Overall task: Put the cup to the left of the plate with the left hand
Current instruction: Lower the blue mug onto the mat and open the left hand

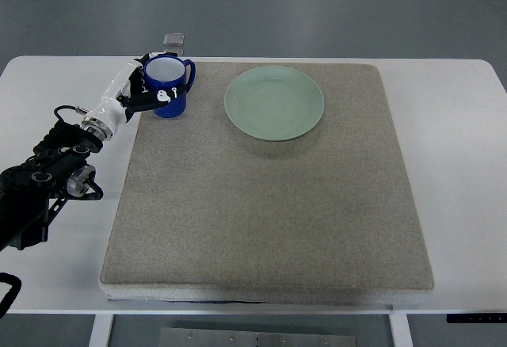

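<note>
Fingers (162, 93) of the left hand (135, 93) wrap the blue cup (169, 85), gripping it upright at the mat's (269, 204) far-left corner. It already sits left of the green plate (274, 102), near but apart, handle toward the plate. Releasing looks like all that remains. A small grey object (174, 40) lies just beyond the white counter (451, 141); nothing blocks withdrawal leftward.

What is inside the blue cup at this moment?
The blue cup looks empty: only its white inner wall shows. The left hand grips its side, standing on the grey mat left of the green plate. The very bottom is not clearly visible.
</note>
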Available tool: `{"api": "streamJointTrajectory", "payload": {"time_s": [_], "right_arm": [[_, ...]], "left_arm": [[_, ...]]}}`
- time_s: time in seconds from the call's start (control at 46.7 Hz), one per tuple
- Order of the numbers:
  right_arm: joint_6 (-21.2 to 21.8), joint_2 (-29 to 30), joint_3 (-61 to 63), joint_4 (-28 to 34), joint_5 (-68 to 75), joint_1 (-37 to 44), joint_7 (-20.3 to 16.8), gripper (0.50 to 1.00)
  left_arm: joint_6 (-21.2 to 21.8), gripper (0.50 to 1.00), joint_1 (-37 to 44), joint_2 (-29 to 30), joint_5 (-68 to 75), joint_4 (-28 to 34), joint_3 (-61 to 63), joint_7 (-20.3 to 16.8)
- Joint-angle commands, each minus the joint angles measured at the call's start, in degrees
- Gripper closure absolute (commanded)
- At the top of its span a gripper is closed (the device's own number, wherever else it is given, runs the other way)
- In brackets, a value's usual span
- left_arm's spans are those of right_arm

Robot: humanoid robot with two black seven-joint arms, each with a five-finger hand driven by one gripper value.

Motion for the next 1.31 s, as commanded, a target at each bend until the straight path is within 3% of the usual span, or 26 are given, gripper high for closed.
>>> {"api": "streamJointTrajectory", "payload": {"time_s": [0.0, 0.3, 0.428, 0.771, 0.878, 0.964, 1.071, 1.135, 1.285], "right_arm": [[0.0, 0.0, 0.0, 0.0, 0.0, 0.0, 0.0, 0.566], [0.0, 0.0, 0.0, 0.0, 0.0, 0.0, 0.0, 0.566], [0.0, 0.0, 0.0, 0.0, 0.0, 0.0, 0.0, 0.566], [0.0, 0.0, 0.0, 0.0, 0.0, 0.0, 0.0, 0.566], [0.0, 0.0, 0.0, 0.0, 0.0, 0.0, 0.0, 0.566], [0.0, 0.0, 0.0, 0.0, 0.0, 0.0, 0.0, 0.566], [0.0, 0.0, 0.0, 0.0, 0.0, 0.0, 0.0, 0.566], [0.0, 0.0, 0.0, 0.0, 0.0, 0.0, 0.0, 0.566], [0.0, 0.0, 0.0, 0.0, 0.0, 0.0, 0.0, 0.566]], "left_arm": [[0.0, 0.829, 0.1, -0.4, -0.2, 0.1, -0.2, 0.0], [0.0, 0.812, 0.1, -0.8, -3.4, 1.6, 0.5, -0.6], [0.0, 0.767, 0.3, -0.9, -3.4, 2.3, 0.6, -1.0], [0.0, 0.761, 1.2, -1.4, -3.4, 2.3, 0.6, -1.0], [0.0, 0.722, 1.2, -1.4, -3.5, 2.2, 0.5, -1.0], [0.0, 0.641, 1.2, -1.4, -3.6, 2.2, 0.1, -1.0], [0.1, 0.609, 1.2, -1.4, -3.6, 2.2, 0.0, -1.0], [0.6, 0.553, 1.2, -1.4, -3.6, 2.2, 0.0, -0.9], [2.0, 0.538, 1.2, -1.4, -3.6, 1.6, 0.0, -0.9]]}}
